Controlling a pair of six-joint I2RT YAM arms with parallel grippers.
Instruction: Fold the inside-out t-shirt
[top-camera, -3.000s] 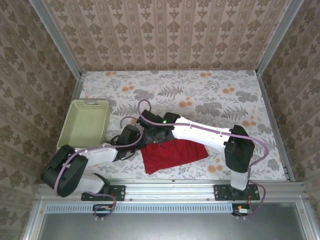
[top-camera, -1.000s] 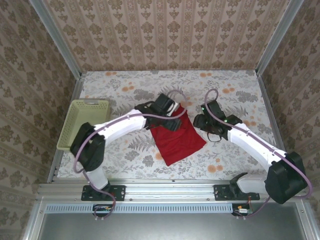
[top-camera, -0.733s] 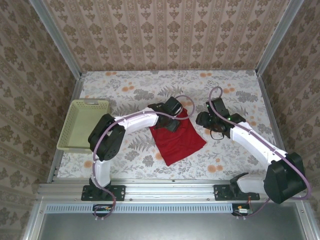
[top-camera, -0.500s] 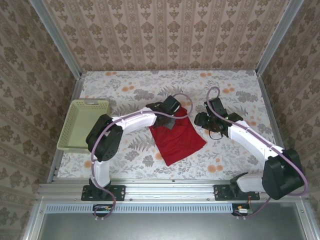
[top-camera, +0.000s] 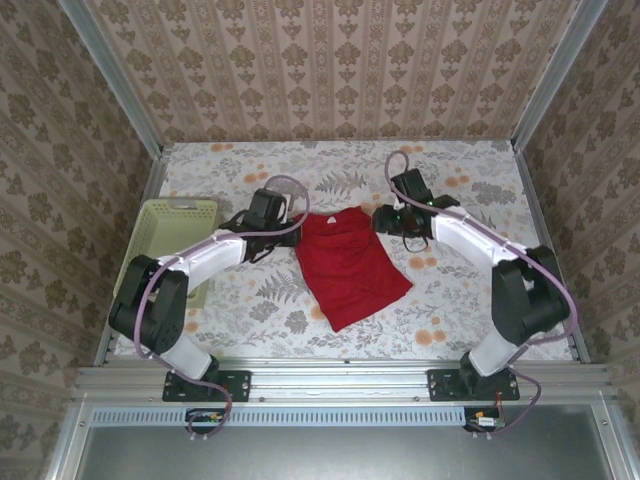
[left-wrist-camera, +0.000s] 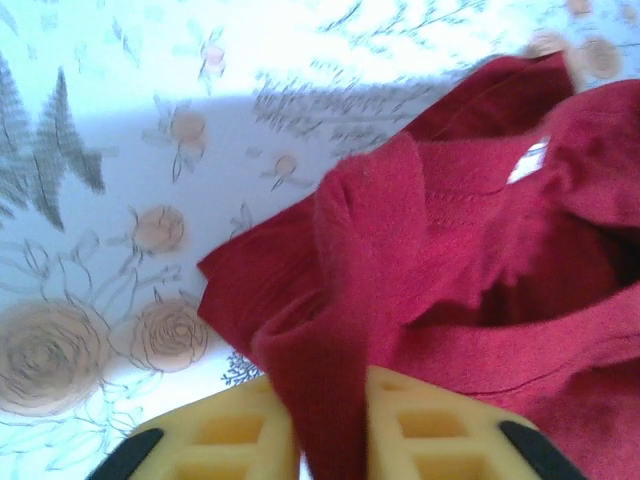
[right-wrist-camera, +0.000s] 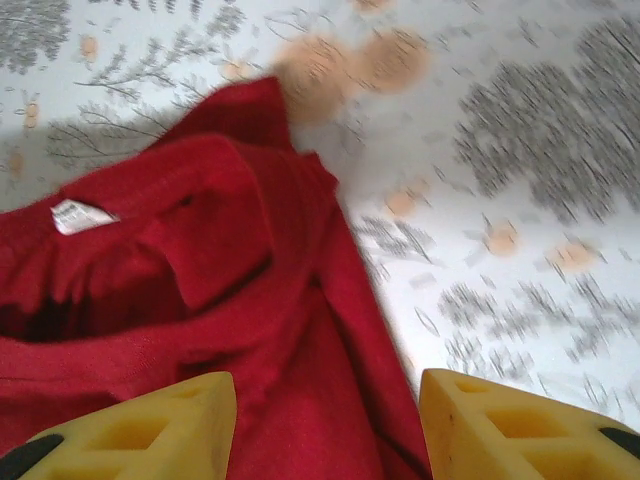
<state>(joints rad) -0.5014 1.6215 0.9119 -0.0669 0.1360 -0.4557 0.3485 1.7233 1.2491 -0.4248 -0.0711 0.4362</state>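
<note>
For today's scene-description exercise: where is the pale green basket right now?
In the top view, the pale green basket sits at the left edge of the table, left of the red t-shirt and apart from it.

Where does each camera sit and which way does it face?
Top external: above and behind the bases, looking down on the table; both arms reach to the inside-out t-shirt.
Left wrist: on the left arm, looking down past its yellow jaws, shut on a shirt fold.
Right wrist: on the right arm, looking down past its yellow jaws, apart over the shirt.
Shared: both wrist views show the white neck label.
</note>
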